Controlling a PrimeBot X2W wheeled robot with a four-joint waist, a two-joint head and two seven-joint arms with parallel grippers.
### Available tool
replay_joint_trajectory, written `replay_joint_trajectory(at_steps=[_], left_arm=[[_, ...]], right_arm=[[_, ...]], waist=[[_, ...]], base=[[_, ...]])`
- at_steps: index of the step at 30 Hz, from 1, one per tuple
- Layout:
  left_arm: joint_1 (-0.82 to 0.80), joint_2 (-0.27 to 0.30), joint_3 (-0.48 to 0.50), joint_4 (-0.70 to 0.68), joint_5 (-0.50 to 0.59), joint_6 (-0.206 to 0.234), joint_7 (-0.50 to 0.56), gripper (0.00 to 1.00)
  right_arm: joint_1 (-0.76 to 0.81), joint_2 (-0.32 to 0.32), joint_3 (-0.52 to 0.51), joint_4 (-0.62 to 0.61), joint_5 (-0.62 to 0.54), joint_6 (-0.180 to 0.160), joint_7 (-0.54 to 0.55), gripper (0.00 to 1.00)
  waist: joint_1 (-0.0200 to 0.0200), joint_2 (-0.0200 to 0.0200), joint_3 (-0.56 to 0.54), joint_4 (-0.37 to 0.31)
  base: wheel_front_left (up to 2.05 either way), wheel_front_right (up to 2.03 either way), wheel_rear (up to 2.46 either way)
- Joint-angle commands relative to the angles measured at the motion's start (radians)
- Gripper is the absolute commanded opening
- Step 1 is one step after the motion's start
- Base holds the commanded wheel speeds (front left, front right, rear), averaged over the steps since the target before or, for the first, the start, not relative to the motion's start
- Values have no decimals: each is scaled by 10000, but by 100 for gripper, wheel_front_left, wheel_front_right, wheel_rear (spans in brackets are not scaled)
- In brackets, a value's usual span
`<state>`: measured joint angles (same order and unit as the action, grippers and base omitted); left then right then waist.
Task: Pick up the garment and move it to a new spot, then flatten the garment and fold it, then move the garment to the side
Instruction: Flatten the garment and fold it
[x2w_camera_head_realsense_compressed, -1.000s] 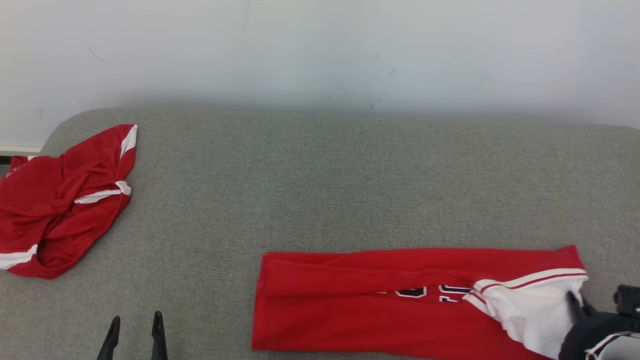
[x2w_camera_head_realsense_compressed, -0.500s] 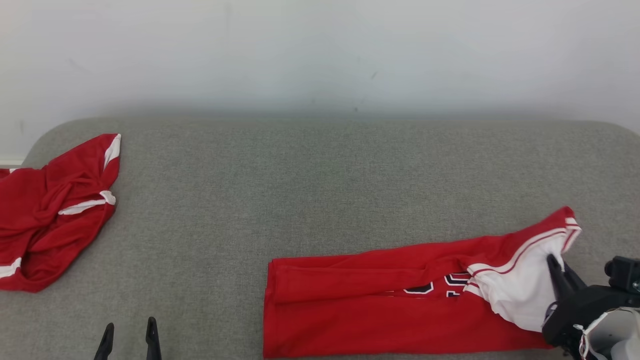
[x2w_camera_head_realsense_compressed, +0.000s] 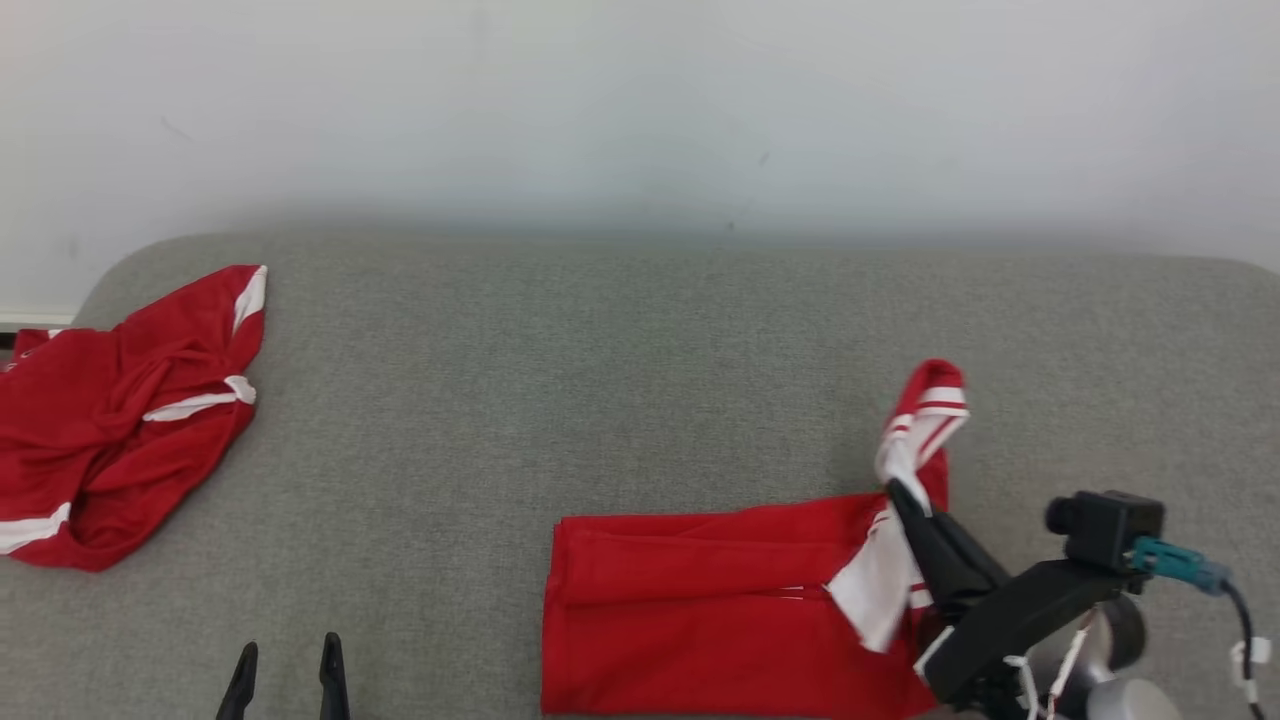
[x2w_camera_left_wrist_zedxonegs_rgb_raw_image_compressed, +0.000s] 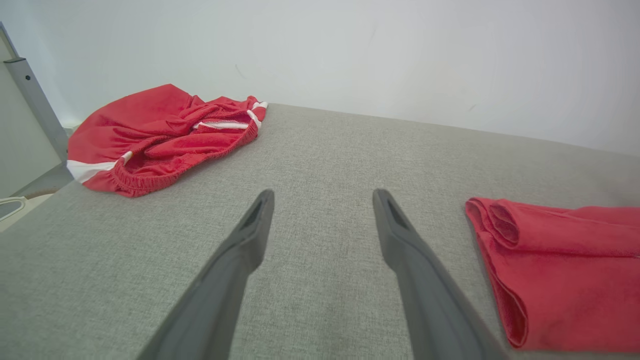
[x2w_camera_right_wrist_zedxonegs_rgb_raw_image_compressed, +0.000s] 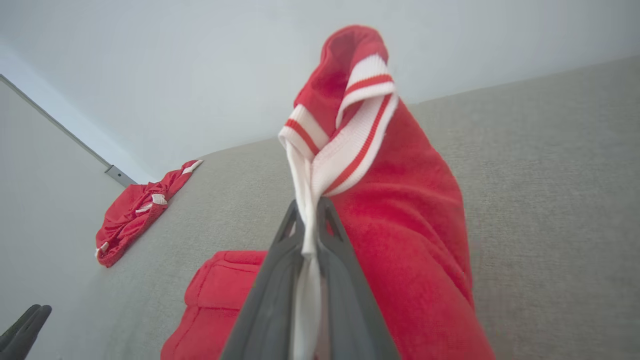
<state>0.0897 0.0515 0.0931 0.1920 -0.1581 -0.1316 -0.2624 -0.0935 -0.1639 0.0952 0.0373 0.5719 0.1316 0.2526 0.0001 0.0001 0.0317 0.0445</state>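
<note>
Has swung the striped end of the garment up and toward 9 o'clock, right hand pinching that end. Rest lying flat at 5 o'clock on the grey surface. Left hand spread, idle at 7 o'clock. Best carried low, laid edge-to-edge over the left fold, then released.

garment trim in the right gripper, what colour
The garment trim is white with red stripes; clearest in right wrist view.
</note>
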Motion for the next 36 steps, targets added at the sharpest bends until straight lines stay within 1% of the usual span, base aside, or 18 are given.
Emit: replay_joint_trajectory(at_steps=[1,3,8,13,16,19,25,36], left_arm=[[-78,-11,-67,76,-27,21,-37,100],[-75,-14,-170,135,-45,21,-37,100],[-242,-13,-446,323,-120,21,-37,100],[-364,-12,-654,389,-165,21,-37,100],[-464,-11,-746,428,-207,23,-37,100],[-599,-14,-886,489,-286,21,-37,100],[-824,-14,-1105,621,-412,21,-37,100],[-1195,-15,-1364,780,-494,23,-37,100]], right_arm=[[55,287,262,-201,89,-20,90,0],[-27,505,519,-245,69,-20,136,0],[-332,896,1117,124,60,-20,-7,0],[-557,1071,1458,666,142,-20,-290,0],[-833,1129,1751,1201,250,-20,-574,0],[-1197,1143,2307,2081,706,-20,-1167,0],[-1871,1142,3264,3505,1161,-9,-2021,0],[-2838,1146,4609,5373,2001,-8,-3225,0]], waist=[[-1,-1,-63,210],[-1,-1,-101,365],[-1,-1,-143,786],[-1,-1,-114,1075],[-1,-1,-44,1230],[-1,-1,79,1416],[-1,-1,223,1683],[-1,-1,439,2074]], base=[[0,0,0],[0,0,0],[0,0,0],[0,0,0],[0,0,0],[0,0,0],[0,0,0],[0,0,0]])
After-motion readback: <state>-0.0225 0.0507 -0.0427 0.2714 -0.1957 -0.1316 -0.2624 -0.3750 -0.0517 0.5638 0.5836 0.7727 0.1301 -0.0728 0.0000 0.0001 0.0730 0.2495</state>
